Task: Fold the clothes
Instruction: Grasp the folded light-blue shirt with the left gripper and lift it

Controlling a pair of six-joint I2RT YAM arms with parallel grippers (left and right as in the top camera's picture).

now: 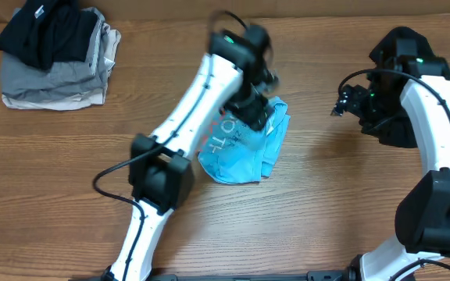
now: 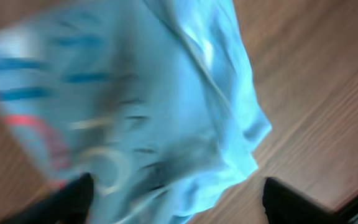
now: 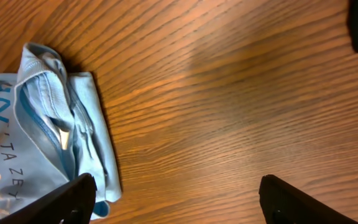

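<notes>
Seemingly midway: a stack of grey, beige and black folded garments [image 1: 53, 66] sits at the far-left corner of the wooden bench [image 1: 326, 226], while the light-blue printed T-shirt [image 1: 244, 148] lies bunched mid-bench, not yet neatly folded, beneath the spread-fingered left hand [image 1: 254, 115], the right hand [image 1: 342, 101] likewise apart and empty.

Both arms [image 1: 190, 109] have white shells, black joints [image 1: 161, 176], black cables [image 1: 94, 185].
</notes>
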